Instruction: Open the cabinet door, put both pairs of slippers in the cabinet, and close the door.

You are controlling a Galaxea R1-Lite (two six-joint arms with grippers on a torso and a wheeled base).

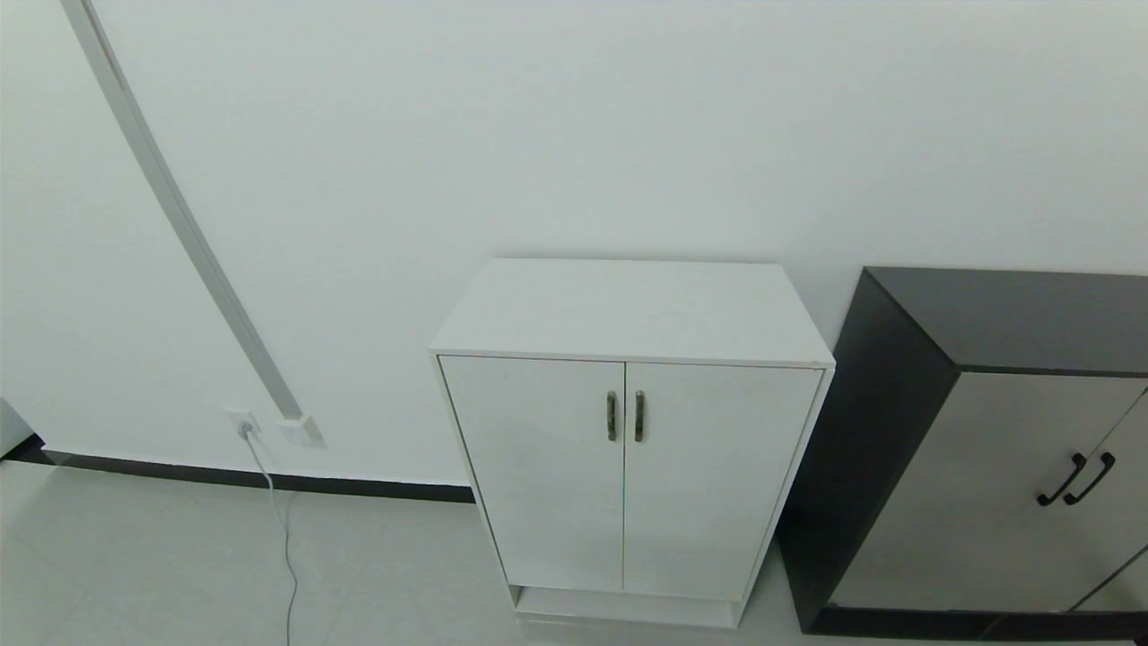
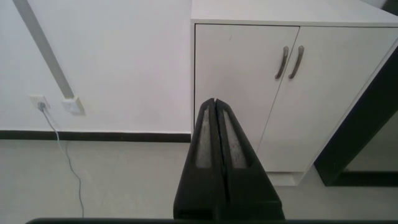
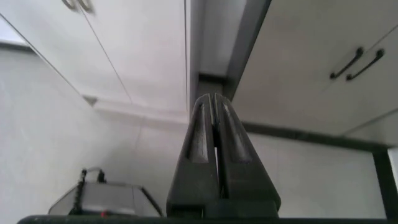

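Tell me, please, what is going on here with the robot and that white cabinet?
Nothing is being handled now. The robot faces the white cabinet, whose two doors are shut, handles side by side at the middle. The left gripper and right gripper hang short of it, jaws shut and empty. A black cabinet stands to its right.

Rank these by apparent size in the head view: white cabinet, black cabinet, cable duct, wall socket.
1. white cabinet and black cabinet: alike in visible area; the black one runs off the picture's edge, so left unranked.
2. cable duct
3. wall socket
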